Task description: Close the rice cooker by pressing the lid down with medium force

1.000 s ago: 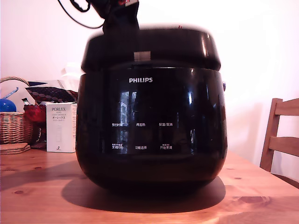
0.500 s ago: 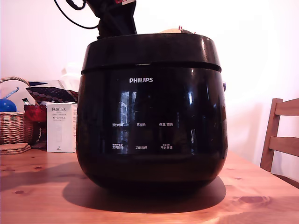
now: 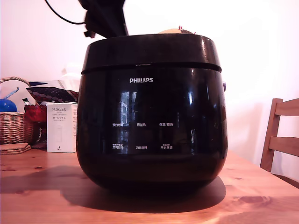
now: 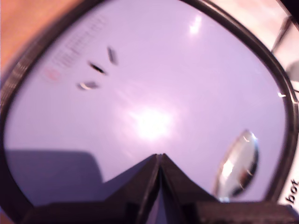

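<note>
The Philips rice cooker (image 3: 152, 112) is standing in the middle of the wooden table (image 3: 261, 196), and its lid (image 3: 152, 50), blurred and riding higher a second ago, is now sitting flush on the body, so the closing is looking done. The gripper (image 4: 160, 161), jaws pressed together and holding nothing, is lifting away above the lid's top, nearer the exterior view's left.
</note>
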Controlling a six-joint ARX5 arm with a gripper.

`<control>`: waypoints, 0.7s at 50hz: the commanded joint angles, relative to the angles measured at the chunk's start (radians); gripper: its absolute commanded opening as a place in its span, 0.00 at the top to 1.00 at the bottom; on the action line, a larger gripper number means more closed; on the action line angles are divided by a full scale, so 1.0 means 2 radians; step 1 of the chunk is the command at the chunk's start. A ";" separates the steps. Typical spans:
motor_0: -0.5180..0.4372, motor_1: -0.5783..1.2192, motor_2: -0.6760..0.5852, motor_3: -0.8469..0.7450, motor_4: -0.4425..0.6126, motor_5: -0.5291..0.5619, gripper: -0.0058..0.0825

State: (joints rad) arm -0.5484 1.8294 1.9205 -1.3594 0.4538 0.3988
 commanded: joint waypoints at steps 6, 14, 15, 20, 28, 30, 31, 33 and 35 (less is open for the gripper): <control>-0.003 -0.016 -0.042 -0.005 -0.005 0.001 0.96; -0.003 -0.027 -0.066 -0.005 -0.005 0.000 0.96; -0.003 -0.029 -0.069 -0.005 -0.005 0.000 0.96; -0.006 -0.029 -0.080 -0.005 -0.005 0.001 0.96; -0.012 -0.029 -0.081 -0.005 -0.005 0.000 0.96; -0.014 -0.029 -0.081 -0.005 -0.005 0.000 0.96; -0.015 -0.029 -0.081 -0.005 -0.005 0.000 0.96; -0.017 -0.029 -0.081 -0.005 -0.005 0.000 0.96; -0.019 -0.028 -0.081 -0.005 -0.005 0.000 0.96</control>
State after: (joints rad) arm -0.5690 1.7451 1.8080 -1.3617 0.4511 0.3988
